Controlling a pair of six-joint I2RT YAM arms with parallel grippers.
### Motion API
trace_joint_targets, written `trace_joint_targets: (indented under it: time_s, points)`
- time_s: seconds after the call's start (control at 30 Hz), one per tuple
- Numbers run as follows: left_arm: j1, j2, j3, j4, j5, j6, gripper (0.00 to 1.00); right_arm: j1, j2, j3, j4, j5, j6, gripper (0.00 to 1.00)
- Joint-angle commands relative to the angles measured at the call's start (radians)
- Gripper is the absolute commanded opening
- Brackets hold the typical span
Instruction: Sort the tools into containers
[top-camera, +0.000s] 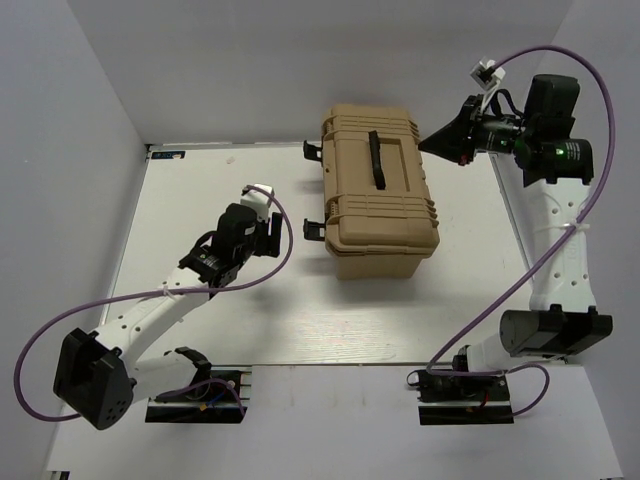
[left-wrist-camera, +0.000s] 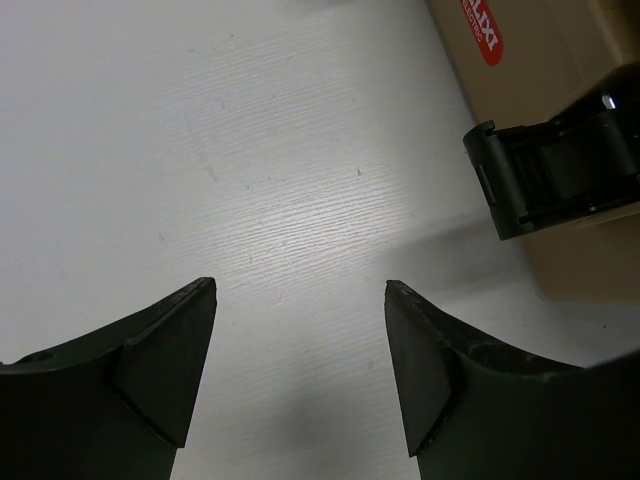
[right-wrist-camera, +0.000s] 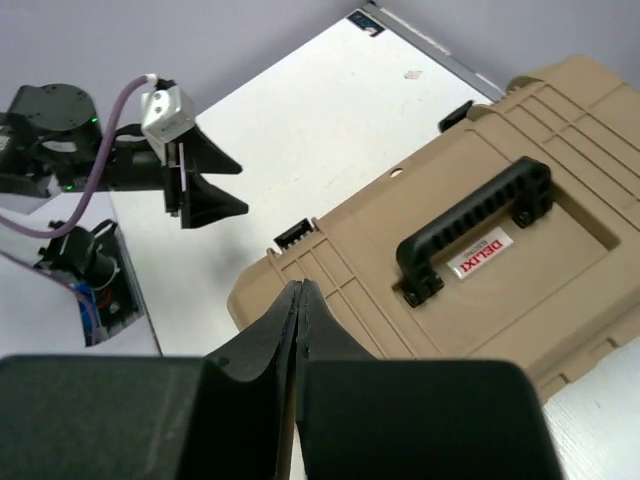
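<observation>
A closed tan toolbox (top-camera: 378, 190) with a black carry handle (top-camera: 376, 158) stands at the middle back of the white table (top-camera: 200, 300). No tools show in any view. My left gripper (top-camera: 268, 232) is open and empty, low over the table, just left of the box's lower black latch (left-wrist-camera: 555, 175). My right gripper (top-camera: 428, 143) is shut with nothing between its fingers, raised off the box's far right corner; in the right wrist view it (right-wrist-camera: 300, 290) hangs above the lid (right-wrist-camera: 450, 240).
A second black latch (top-camera: 312, 151) sticks out from the box's left side near the back. Grey walls enclose the table on the left, back and right. Purple cables loop beside both arms. The arm bases sit at the near edge.
</observation>
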Motion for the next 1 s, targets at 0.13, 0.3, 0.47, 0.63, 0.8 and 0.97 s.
trace_joint_targets:
  time_s: [0.13, 0.3, 0.47, 0.63, 0.8, 0.97]
  points:
    - [0.003, -0.062, 0.023, 0.003, -0.004, -0.009, 0.86, 0.045, -0.097, -0.104, -0.012, 0.27, 0.033, 0.06]
    - [0.003, -0.102, 0.004, 0.021, 0.016, 0.0, 0.87, 0.046, -0.287, -0.444, 0.08, 0.582, -0.015, 0.35]
    - [0.003, -0.122, -0.005, 0.021, 0.027, 0.009, 0.88, 0.043, -0.398, -0.644, 0.112, 0.862, 0.005, 0.9]
    - [0.003, -0.151, -0.005, 0.021, 0.027, 0.009, 0.89, 0.043, -0.458, -0.751, 0.135, 0.985, 0.065, 0.9]
    - [0.003, -0.173, -0.014, 0.012, 0.027, 0.019, 0.99, 0.042, -0.556, -0.927, 0.212, 0.973, 0.114, 0.9]
    - [0.003, -0.191, -0.014, 0.012, 0.027, 0.028, 0.99, 0.035, -0.639, -1.09, 0.293, 0.949, 0.114, 0.9]
